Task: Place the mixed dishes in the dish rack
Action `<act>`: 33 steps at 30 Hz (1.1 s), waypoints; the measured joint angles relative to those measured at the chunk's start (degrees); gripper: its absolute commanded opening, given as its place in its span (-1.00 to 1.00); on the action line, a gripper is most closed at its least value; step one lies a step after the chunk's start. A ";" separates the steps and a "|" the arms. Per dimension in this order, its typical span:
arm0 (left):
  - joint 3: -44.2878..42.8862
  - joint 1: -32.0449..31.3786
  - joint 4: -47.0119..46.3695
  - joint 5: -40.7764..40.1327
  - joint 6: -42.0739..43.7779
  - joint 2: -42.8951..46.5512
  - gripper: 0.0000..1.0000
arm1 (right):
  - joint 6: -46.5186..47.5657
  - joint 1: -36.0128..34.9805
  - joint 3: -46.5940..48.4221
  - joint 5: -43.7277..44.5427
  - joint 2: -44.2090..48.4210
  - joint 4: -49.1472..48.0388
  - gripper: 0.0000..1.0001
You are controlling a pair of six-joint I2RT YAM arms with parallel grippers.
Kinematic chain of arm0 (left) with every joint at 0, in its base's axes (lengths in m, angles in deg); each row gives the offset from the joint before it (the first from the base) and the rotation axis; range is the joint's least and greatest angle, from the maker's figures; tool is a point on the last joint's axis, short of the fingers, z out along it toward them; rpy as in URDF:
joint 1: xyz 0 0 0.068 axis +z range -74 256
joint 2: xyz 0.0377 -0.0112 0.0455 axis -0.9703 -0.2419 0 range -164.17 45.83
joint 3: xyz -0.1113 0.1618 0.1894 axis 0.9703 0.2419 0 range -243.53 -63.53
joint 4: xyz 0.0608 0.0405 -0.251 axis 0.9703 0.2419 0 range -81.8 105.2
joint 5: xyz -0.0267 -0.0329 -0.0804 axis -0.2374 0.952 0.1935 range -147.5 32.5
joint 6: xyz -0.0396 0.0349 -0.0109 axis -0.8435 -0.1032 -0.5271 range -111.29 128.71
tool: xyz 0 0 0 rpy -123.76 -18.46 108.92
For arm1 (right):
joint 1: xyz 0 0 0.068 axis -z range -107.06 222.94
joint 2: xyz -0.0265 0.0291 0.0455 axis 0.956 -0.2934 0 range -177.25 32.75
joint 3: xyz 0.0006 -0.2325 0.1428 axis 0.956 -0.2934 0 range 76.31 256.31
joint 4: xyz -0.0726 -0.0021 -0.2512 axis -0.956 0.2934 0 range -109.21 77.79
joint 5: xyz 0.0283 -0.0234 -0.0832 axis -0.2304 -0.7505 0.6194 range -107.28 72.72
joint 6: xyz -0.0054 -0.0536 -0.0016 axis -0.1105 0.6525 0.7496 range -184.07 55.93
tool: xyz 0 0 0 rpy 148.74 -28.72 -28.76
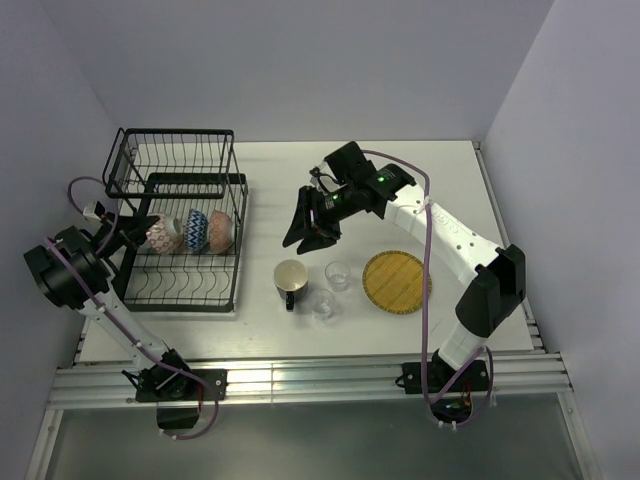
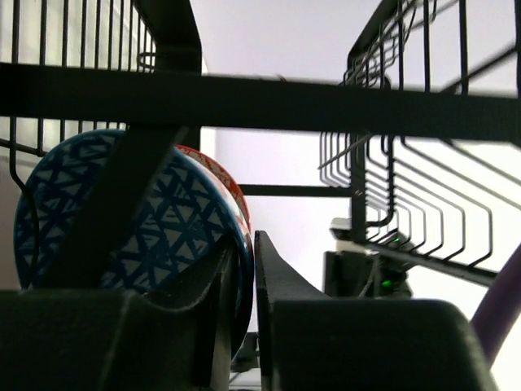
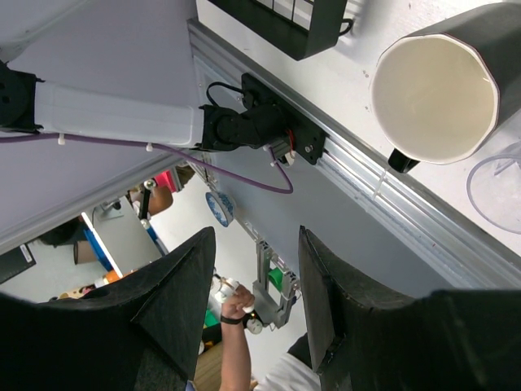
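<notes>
Black-fingered, my left pincer (image 2: 244, 248) is clamped on the rim of the blue bowl (image 2: 155, 220). The bowl stands on edge in the dish rack (image 2: 326, 102), in its lower tier. One of the rack's bars crosses in front of it, and the orange-red bowl (image 2: 232, 181) is just behind. On the tabletop (image 1: 440, 180) sit the mug (image 1: 291, 280), 2 glasses (image 1: 338, 275) and the yellow plate (image 1: 396, 281). Beyond them my right pincer (image 3: 256, 232) hangs, jaws apart.
</notes>
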 measured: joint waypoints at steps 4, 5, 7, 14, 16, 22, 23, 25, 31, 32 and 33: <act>0.35 0.15 12.09 -0.28 14.01 3.80 -0.38 | 0.00 0.00 -0.09 0.02 0.00 -0.02 0.05; -0.70 0.20 20.55 -0.48 20.57 5.44 -0.34 | 0.00 0.00 -0.15 0.02 0.00 -0.07 0.05; -6.34 0.04 40.94 -2.60 36.92 7.43 -0.34 | 0.00 0.00 -0.20 0.02 0.00 -0.07 0.05; -11.41 0.52 63.67 -0.70 57.61 11.45 0.99 | 0.07 0.00 -0.22 0.00 0.07 -0.07 0.05; -11.30 0.81 65.70 -2.36 60.35 13.00 0.98 | 0.09 0.00 -0.22 -0.02 0.11 -0.11 0.05; -6.93 1.73 65.33 -2.80 59.80 15.08 0.99 | 0.57 0.00 -0.22 -0.02 0.15 -0.04 0.05; -6.16 1.81 64.85 -3.02 59.41 15.61 0.98 | 0.68 0.00 -0.22 -0.02 0.17 -0.04 0.05; -5.27 1.90 64.83 -3.21 59.21 16.31 0.98 | 0.85 0.02 -0.22 -0.02 0.22 0.02 0.05; -3.89 2.25 69.61 -5.62 61.96 19.04 0.99 | 1.38 0.02 -0.22 0.07 0.31 0.48 0.05; -3.04 2.45 70.27 -6.12 62.05 20.15 0.98 | 1.40 0.02 -0.22 0.09 0.35 0.63 0.05; -2.10 2.67 70.71 -6.47 62.03 21.44 0.98 | 1.53 0.07 -0.24 0.22 0.46 0.76 0.05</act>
